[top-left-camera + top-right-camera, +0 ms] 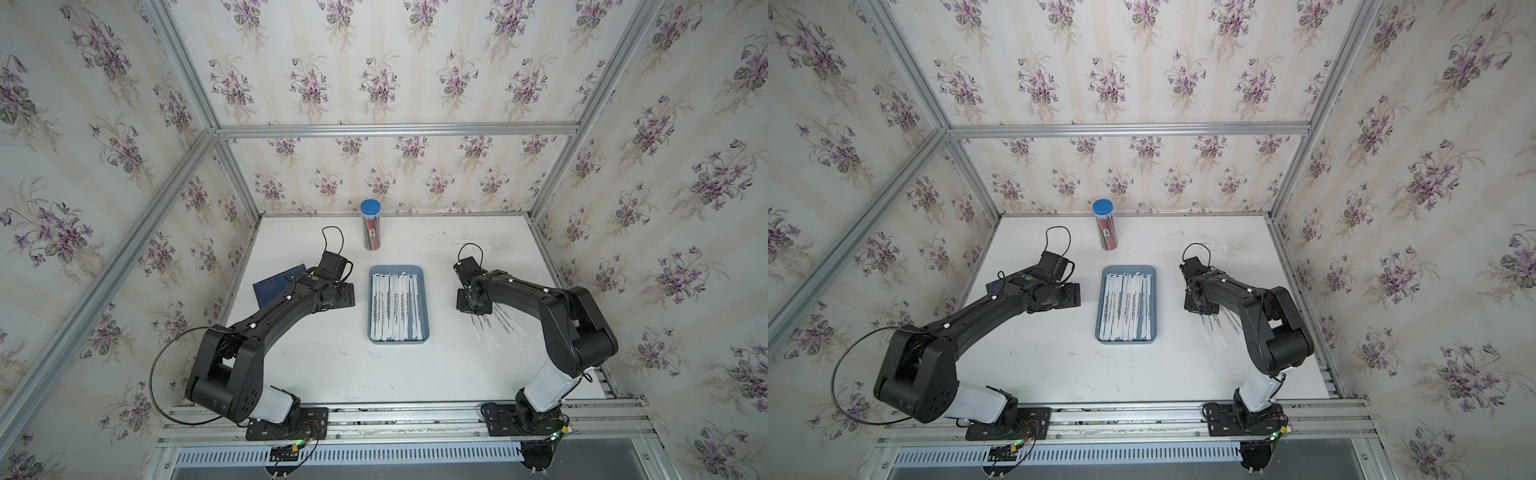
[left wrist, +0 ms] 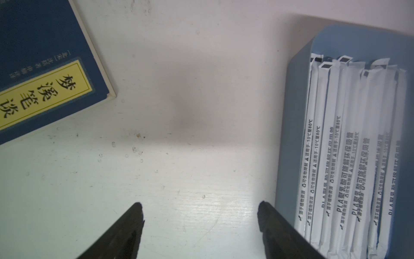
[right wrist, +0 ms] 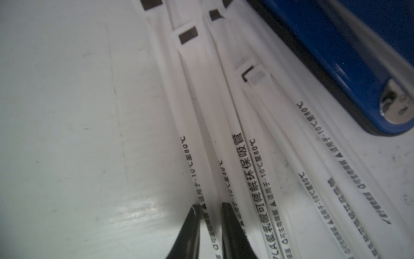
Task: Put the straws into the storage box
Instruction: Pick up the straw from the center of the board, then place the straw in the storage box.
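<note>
The blue-grey storage box (image 1: 397, 341) sits mid-table in both top views, with several white wrapped straws (image 1: 397, 305) lying side by side in it. More straws (image 1: 486, 332) lie loose on the table to its right, partly under my right arm. My right gripper (image 3: 209, 206) is down on that pile, its jaws closing on one straw (image 3: 192, 157). My left gripper (image 2: 199, 204) hangs open and holds nothing. It is over bare table just left of the box wall (image 2: 289, 134), where the boxed straws (image 2: 349, 145) show.
A dark blue book (image 1: 276, 284) lies left of my left gripper (image 1: 345, 296). A clear tube with a blue cap (image 1: 371, 226) holding red pencils stands behind the box. A glossy blue object with a metal end (image 3: 336, 56) lies beside the loose straws.
</note>
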Tool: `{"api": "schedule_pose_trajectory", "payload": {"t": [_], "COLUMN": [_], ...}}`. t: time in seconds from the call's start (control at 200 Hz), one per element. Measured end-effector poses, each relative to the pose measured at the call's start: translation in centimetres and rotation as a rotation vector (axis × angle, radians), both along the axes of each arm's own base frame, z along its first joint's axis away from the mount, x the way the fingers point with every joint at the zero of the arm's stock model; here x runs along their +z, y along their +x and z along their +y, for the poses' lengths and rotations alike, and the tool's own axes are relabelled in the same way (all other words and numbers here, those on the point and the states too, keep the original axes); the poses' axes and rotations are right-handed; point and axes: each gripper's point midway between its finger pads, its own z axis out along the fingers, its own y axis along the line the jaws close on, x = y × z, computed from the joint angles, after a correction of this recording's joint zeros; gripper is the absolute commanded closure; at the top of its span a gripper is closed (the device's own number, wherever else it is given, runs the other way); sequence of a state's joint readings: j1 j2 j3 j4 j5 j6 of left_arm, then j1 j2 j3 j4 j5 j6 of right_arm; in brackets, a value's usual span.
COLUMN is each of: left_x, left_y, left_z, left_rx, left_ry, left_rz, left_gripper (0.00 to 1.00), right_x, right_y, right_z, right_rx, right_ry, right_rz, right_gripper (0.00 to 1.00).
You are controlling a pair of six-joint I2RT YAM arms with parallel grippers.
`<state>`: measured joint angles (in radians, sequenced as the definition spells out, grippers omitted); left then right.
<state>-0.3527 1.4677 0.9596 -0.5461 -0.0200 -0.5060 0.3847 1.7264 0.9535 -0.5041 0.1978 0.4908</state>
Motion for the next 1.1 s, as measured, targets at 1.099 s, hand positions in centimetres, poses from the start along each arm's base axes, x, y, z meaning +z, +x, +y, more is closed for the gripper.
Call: {"api": "schedule_pose_trajectory", "payload": {"t": [1.099], "left_x": [-0.5], "left_y": [-0.2], "left_z": [0.0], "left_rx": [0.001], "left_ry": [-0.006], "left_rz": [0.002], "left_gripper": [0.19], "right_x": [10.7], "right_y": [0.9], "right_z": [22.1], "right_rx": [0.223], "right_ry": [0.315], "right_rz": [-0.172], "right_gripper": [0.88]}}
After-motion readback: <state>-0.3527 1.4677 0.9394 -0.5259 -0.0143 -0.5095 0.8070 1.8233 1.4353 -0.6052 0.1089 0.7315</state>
